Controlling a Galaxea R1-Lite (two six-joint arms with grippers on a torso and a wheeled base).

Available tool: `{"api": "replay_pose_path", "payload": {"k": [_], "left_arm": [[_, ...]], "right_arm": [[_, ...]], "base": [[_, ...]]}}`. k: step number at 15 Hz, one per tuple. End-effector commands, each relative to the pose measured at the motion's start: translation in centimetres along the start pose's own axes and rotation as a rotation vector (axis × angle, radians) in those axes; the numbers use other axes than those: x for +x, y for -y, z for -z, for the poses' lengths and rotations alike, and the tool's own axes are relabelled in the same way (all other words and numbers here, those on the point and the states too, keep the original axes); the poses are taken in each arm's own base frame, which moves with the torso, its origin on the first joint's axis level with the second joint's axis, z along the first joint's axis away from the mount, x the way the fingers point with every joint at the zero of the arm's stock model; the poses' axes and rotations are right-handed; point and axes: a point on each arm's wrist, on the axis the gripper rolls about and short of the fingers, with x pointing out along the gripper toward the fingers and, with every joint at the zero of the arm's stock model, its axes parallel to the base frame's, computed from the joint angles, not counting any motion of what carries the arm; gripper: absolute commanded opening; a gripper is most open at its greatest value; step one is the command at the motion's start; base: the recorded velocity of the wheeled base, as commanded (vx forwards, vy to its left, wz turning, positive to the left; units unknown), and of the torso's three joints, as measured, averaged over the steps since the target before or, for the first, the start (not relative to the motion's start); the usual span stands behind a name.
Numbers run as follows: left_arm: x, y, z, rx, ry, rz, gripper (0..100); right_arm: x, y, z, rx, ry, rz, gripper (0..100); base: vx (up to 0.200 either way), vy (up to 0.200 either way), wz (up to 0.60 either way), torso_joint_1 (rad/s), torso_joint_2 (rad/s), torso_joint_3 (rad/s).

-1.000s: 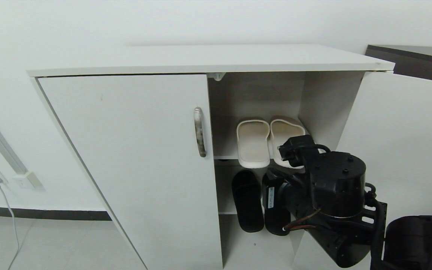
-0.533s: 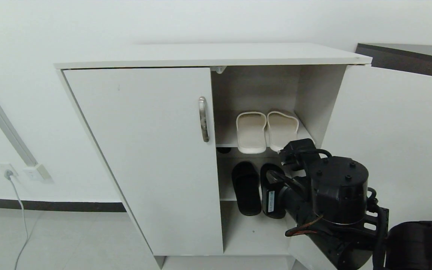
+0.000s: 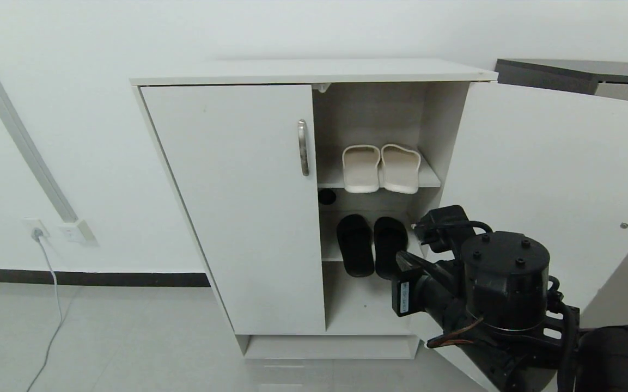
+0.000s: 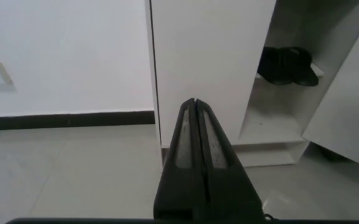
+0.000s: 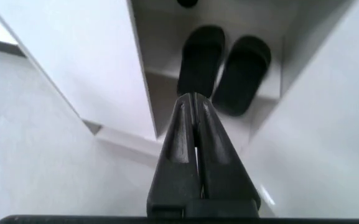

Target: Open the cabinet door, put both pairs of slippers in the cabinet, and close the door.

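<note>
The white cabinet [image 3: 314,71] has its left door [image 3: 237,201] closed and its right door [image 3: 553,179] swung wide open. A white pair of slippers [image 3: 380,167] lies on the upper shelf. A black pair of slippers [image 3: 371,251] lies on the shelf below, also seen in the left wrist view [image 4: 288,65] and the right wrist view [image 5: 226,65]. My right arm [image 3: 501,288] hangs in front of the open compartment, below and to the right of the black pair. The right gripper [image 5: 195,99] is shut and empty, a short way back from the black slippers. The left gripper [image 4: 195,102] is shut and empty, facing the closed door from farther off.
The closed door carries a metal handle [image 3: 303,147] at its inner edge. A wall socket with a cable [image 3: 35,233] sits low on the left wall. Dark furniture [image 3: 580,73] stands behind the open door. Bare tiled floor [image 3: 128,337] lies before the cabinet.
The head camera has backed away, so the cabinet looks smaller and its base and the floor show. My right arm has drawn back from the black slippers, which stay on their shelf.
</note>
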Motion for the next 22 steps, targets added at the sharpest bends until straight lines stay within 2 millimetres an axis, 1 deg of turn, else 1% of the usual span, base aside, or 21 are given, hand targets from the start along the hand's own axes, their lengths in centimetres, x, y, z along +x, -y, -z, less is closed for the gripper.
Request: {"api": "replay_pose_path", "payload": {"k": [1,4,10,16,19,22], "left_arm": [[0.0,0.0,0.0,0.0,-0.001,0.0,0],[0.0,0.0,0.0,0.001,-0.001,0.0,0],[0.0,0.0,0.0,0.001,-0.001,0.0,0],[0.0,0.0,0.0,0.001,-0.001,0.0,0],[0.0,0.0,0.0,0.001,-0.001,0.0,0],[0.0,0.0,0.0,0.001,-0.001,0.0,0]], "right_arm": [[-0.1,0.0,0.1,-0.003,-0.003,0.0,0],[0.0,0.0,0.3,-0.006,-0.01,-0.005,0],[0.2,0.3,0.4,-0.004,-0.014,0.004,0],[0.3,0.5,1.3,-0.019,-0.043,0.01,0],[0.5,0.7,1.4,-0.021,-0.046,0.018,0],[0.5,0.7,1.4,-0.021,-0.047,0.02,0]], "base": [[-0.2,0.0,0.0,0.007,0.0,0.002],[-0.2,0.0,0.0,0.007,0.0,0.001],[0.0,0.0,0.0,0.0,0.0,0.0],[0.0,0.0,0.0,0.0,0.0,0.0],[0.0,0.0,0.0,0.0,0.0,0.0],[0.0,0.0,0.0,0.012,-0.2,-0.295]]}}
